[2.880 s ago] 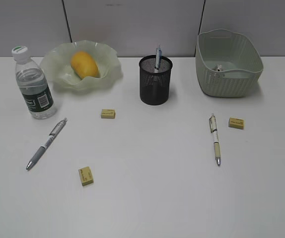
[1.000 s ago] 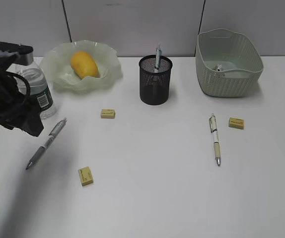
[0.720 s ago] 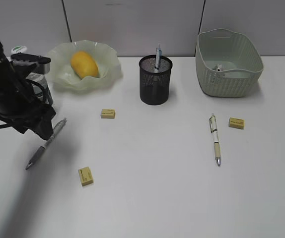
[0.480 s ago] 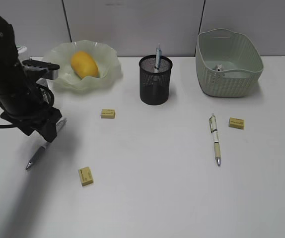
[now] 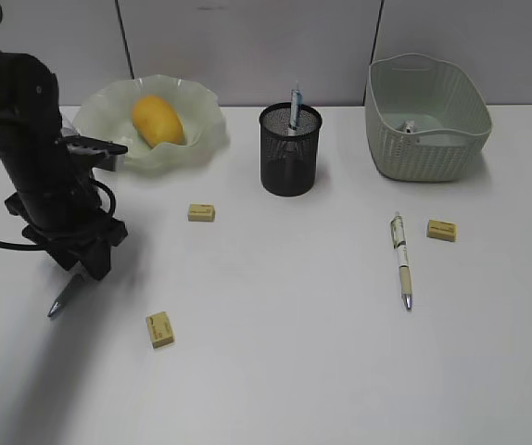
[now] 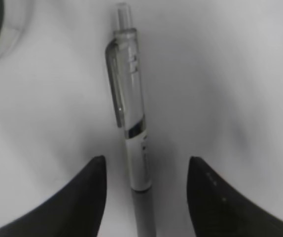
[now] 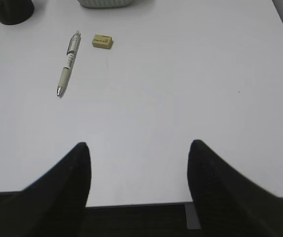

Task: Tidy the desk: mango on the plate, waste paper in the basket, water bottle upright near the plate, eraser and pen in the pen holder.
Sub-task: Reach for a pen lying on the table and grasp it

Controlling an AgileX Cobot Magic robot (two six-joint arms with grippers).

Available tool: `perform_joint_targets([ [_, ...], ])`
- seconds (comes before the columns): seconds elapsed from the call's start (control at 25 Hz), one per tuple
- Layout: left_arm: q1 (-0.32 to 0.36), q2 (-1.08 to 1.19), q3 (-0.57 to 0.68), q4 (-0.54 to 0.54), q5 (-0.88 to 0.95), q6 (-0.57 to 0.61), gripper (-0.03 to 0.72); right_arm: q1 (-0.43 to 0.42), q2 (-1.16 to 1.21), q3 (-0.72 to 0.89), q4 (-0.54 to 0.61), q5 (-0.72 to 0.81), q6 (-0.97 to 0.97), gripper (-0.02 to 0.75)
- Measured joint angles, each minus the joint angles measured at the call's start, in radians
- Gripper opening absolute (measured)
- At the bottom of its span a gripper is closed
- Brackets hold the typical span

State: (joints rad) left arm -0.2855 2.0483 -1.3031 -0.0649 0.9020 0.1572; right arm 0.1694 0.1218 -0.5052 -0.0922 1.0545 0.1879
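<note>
Down at the left of the white surface [image 5: 275,352], the left jaws [image 6: 145,197] stand parted astride a grey click pen [image 6: 131,123], one dark finger on each side of its barrel and neither touching it; the pen lies flat, its clicker end pointing to twelve o'clock in the left wrist view. In the exterior view only its tip shows, at about seven o'clock from the left arm [image 5: 48,176]. The right jaws [image 7: 139,173] hang released over bare surface, with a second pen [image 7: 67,64] and a yellow eraser [image 7: 102,41] up at eleven o'clock from them. The mango [image 5: 158,120] sits in the ruffled green plate [image 5: 206,130].
</note>
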Motion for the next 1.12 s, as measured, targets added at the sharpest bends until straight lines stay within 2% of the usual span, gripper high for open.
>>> perform_joint_targets([
  [0.16,0.000,0.021,-0.002,0.000,-0.013,0.000,0.372,0.000,0.000,0.000,0.000,0.000,0.000,0.494],
  [0.32,0.001,0.029,-0.006,0.008,-0.017,0.000,0.293,0.000,0.000,0.000,0.000,0.000,0.000,0.494],
  [0.52,0.001,0.040,-0.017,0.023,-0.018,0.000,0.229,0.000,0.000,0.000,0.000,0.000,0.000,0.494],
  [0.72,0.004,0.040,-0.017,0.033,-0.015,0.000,0.102,0.000,0.000,0.000,0.000,0.000,0.000,0.494],
  [0.96,0.004,0.034,-0.018,0.029,-0.014,0.000,0.102,0.000,0.000,0.000,0.000,0.000,0.000,0.494],
  [1.12,-0.005,0.016,-0.057,-0.042,0.026,0.000,0.102,0.000,0.000,0.000,0.000,0.000,0.000,0.494],
])
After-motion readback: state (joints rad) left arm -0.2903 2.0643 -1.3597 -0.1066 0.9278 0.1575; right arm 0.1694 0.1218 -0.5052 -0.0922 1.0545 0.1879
